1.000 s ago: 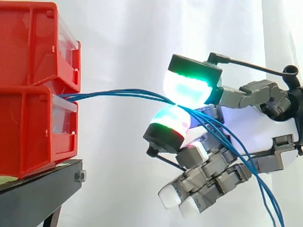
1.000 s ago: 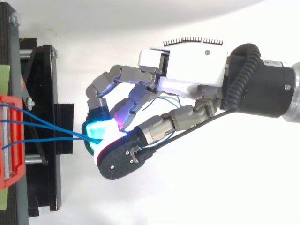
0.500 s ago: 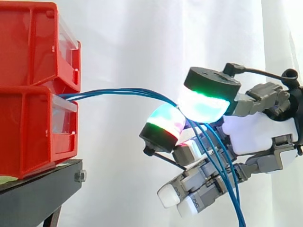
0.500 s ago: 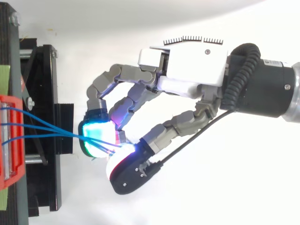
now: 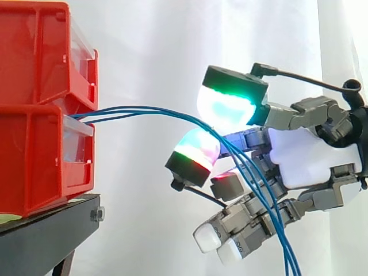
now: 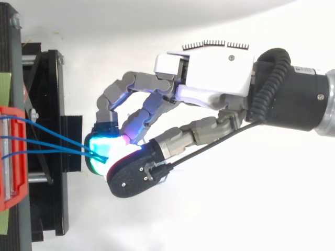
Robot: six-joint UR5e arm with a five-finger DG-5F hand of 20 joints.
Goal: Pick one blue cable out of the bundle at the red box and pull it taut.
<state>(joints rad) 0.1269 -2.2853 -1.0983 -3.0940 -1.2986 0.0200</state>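
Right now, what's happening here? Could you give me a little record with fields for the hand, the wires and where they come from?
Hand: hand facing the box, two glowing pads pinched together
Held: blue cables, three strands meeting between the pads
Source: lower red box of a stack on a black stand
Cable shape: bowed from box to hand, then drooping below it; not taut
Backdrop: white curtain

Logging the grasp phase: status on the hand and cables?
Hand pinching blue cables between two pads. Cables bow from red bin to hand, not taut. No obstruction seen.
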